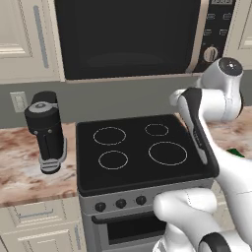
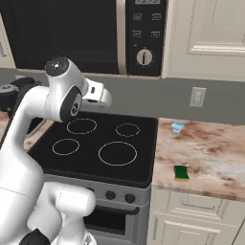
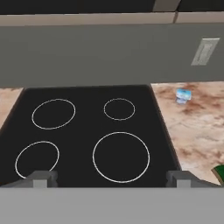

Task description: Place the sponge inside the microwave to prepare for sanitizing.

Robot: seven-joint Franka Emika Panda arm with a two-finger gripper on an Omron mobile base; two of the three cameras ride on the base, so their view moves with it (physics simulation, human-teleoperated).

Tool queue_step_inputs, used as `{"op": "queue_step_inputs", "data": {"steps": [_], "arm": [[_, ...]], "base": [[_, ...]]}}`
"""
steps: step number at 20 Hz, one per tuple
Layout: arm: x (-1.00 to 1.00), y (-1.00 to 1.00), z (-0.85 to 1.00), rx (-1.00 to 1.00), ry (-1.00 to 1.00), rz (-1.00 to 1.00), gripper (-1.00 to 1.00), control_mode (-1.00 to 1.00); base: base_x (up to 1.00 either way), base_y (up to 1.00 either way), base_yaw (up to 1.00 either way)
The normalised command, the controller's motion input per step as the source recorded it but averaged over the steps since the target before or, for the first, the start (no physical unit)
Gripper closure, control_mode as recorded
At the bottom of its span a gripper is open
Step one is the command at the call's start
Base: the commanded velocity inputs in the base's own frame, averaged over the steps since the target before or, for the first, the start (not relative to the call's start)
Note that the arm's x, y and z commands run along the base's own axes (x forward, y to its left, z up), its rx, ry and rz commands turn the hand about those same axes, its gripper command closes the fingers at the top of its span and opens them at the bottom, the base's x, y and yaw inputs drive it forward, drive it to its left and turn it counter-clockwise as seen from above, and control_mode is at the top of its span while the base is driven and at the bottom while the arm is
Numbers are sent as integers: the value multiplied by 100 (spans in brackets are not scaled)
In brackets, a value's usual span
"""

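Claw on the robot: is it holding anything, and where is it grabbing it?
Nothing is held. The claw is open over the stove, with no thing between its fingertips. The sponge lies on the counter beside the stove, untouched.

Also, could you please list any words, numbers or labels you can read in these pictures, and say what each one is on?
None can be read.
Microwave display: cut off at the frame edge, illegible.
Microwave button panel: marks too small and blurred to read.
Stove, sponge and wall outlet: no text visible.

Sponge (image 2: 181, 172), glass (image 2: 177, 127) on counter (image 2: 210, 153)
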Motion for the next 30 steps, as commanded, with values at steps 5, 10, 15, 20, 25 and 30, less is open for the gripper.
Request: {"op": "queue_step_inputs", "data": {"steps": [5, 10, 15, 20, 25, 30], "arm": [[17, -34, 40, 0, 15, 0, -100, -100], [17, -36, 24, 0, 1, 1, -100, -100], [24, -23, 10, 0, 0, 5, -100, -100], [26, -4, 5, -4, 0, 0, -100, -100], [30, 0, 8, -5, 0, 0, -100, -100], [32, -5, 15, -1, 0, 2, -100, -100]], "base": [[0, 0, 0], [0, 0, 0], [0, 0, 0], [0, 0, 0], [0, 0, 0], [0, 0, 0]]}}
